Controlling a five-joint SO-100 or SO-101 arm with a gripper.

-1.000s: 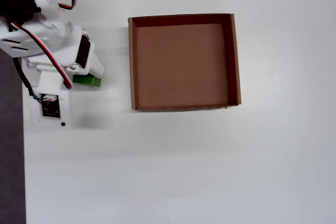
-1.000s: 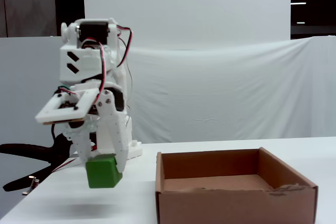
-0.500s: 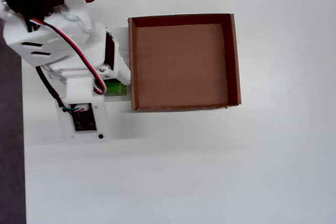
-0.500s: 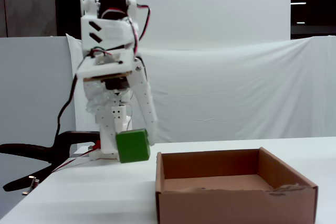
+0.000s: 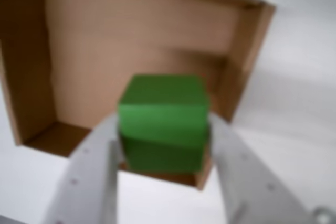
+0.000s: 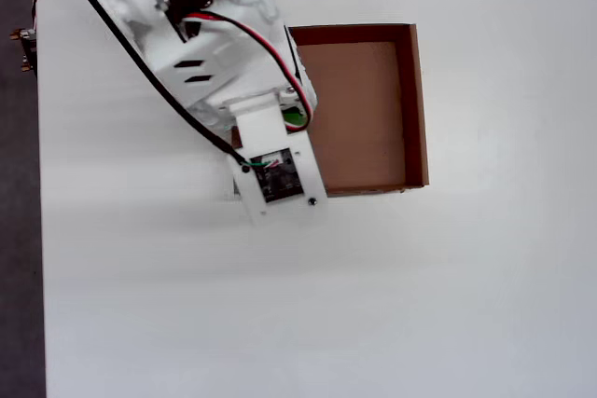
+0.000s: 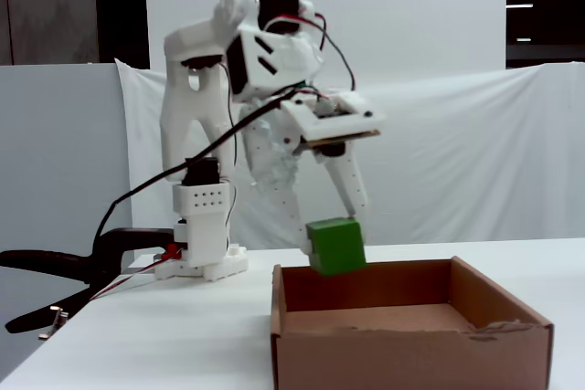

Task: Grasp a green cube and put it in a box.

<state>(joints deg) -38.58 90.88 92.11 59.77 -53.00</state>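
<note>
Above the box (image 7: 411, 331), near its left wall in the fixed view, hangs clear of the floor: cube (image 7: 335, 246), tilted, clamped between white fingers (image 5: 94, 166). Mostly hidden under the arm (image 6: 224, 34) from overhead. Box flat on white desk (image 6: 420, 295).

Even, bright light fills the overhead and fixed views, and the white worktop (image 6: 420, 305) looks nearly washed out, with faint shadows. The wrist view is soft and out of focus throughout, the green cube (image 5: 164, 121) blurred at its edges.
</note>
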